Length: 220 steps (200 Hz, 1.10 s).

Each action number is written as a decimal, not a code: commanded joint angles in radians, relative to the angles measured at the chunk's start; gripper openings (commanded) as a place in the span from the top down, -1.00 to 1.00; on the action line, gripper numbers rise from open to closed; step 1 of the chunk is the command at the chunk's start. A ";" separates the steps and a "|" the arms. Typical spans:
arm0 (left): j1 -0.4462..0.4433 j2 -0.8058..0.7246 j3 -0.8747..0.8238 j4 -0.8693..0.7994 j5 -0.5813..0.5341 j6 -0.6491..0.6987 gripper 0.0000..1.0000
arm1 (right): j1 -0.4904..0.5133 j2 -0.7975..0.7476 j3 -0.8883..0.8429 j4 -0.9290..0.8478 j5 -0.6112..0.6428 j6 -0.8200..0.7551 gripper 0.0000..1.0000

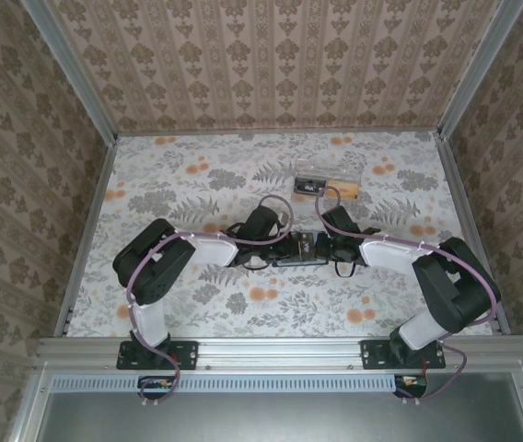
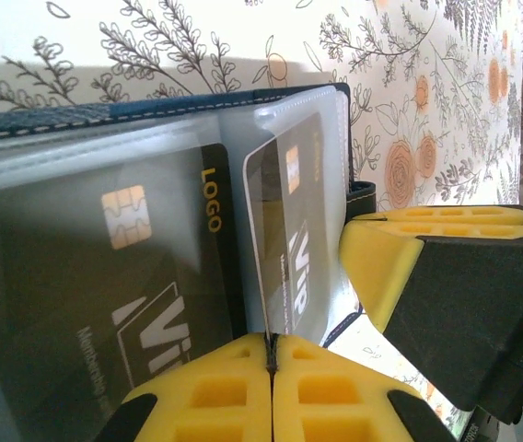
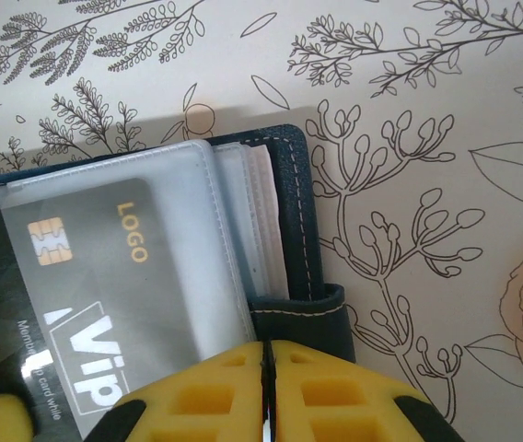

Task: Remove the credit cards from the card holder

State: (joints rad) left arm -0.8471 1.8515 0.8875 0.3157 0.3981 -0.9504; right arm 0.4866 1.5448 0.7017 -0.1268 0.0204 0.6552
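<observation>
Card holder (image 1: pixel 300 250) lies open at the middle of the flowered table (image 1: pixel 243 175), between the two arms, with grey VIP cards (image 3: pixel 123 276) showing inside. Left gripper (image 2: pixel 271 364) is pressed together on the edge of one clear sleeve (image 2: pixel 298 230). The right gripper (image 3: pixel 266 382) is slightly open, at the holder's edge near the tab — what it pinches I cannot tell.

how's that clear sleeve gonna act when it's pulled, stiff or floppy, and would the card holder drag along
Probably floppy: the clear sleeve bows where the left tool pinches its edge, though the card inside should stiffen it. Its glossy plastic looks slippery, so grip may slide. The card holder looks thin and light, but the right gripper likely holds it in place.
</observation>
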 commanded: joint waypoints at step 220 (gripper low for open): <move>0.053 -0.387 -0.145 -0.255 -0.044 0.092 0.87 | -0.008 -0.011 -0.025 -0.075 -0.008 0.002 0.73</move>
State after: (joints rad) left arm -0.7971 1.5402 0.7101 0.2085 0.3904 -0.9413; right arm 0.4866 1.5425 0.7025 -0.1276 0.0204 0.6579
